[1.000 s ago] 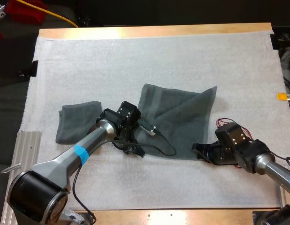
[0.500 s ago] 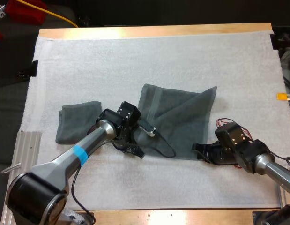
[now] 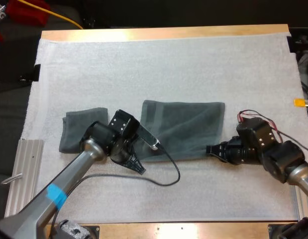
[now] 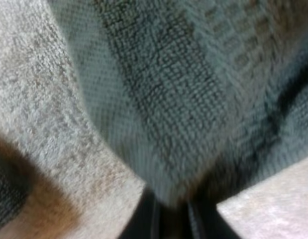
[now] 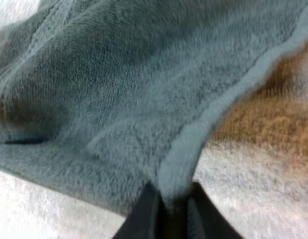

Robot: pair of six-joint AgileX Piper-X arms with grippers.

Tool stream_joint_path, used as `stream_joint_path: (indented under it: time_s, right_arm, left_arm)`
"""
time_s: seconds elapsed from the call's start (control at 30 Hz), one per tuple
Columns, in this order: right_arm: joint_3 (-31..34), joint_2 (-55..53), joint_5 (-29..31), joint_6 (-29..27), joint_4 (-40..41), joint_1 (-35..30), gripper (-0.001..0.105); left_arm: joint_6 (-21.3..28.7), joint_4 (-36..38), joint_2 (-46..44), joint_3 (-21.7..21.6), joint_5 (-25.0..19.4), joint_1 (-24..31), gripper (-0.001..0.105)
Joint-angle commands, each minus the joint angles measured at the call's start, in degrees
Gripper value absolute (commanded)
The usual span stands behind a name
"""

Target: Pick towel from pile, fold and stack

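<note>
A dark grey-green towel (image 3: pixel 183 127) lies in the middle of the white mat (image 3: pixel 168 64) on your table (image 3: pixel 163 33). Its near edge is lifted off the mat, and it is not yet folded in half.

Your left claw (image 3: pixel 138 165) is at the towel's near left corner. Your right claw (image 3: pixel 211 149) is at its near right corner. In the left wrist view, the left claw (image 4: pixel 171 211) is closed on the hem of the towel (image 4: pixel 183 99), with cloth pinched between the two black fingers. In the right wrist view, the right claw (image 5: pixel 171 209) grips the towel (image 5: pixel 119 99) by its pale edge in the same way.

A smaller folded towel (image 3: pixel 83 130) rests on the mat, just left of the left arm and apart from the big one.

Judging by this layout, the pick appears done. The folds and placing this towel on the folded one are likely what remains.

There is no bin, tray or basket; the smaller towel sits directly on the mat.
</note>
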Motion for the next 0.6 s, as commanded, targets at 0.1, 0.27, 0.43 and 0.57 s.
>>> stream_joint_path:
  time_s: [0.1, 0.27, 0.43, 0.57]
  right_arm:
    - [-4.89, -2.88, 1.14, -3.31, 7.83, 0.11, 0.001]
    - [-8.16, -6.16, 1.14, -4.3, 13.72, 3.63, 0.001]
    - [-10.51, -9.29, 4.52, -3.27, 18.42, 9.83, 0.001]
    - [-13.29, -11.61, 8.02, -1.5, 21.72, 14.78, 0.001]
  left_arm:
    - [-0.16, 4.28, -5.48, -0.13, -0.39, -5.05, 0.0]
    - [-4.6, 8.7, -9.32, -3.55, -1.12, -9.36, 0.0]
    - [-6.57, 14.94, -10.97, -10.23, -1.47, -12.25, 0.0]
    - [-8.58, 18.94, -11.85, -13.71, -2.15, -16.29, 0.0]
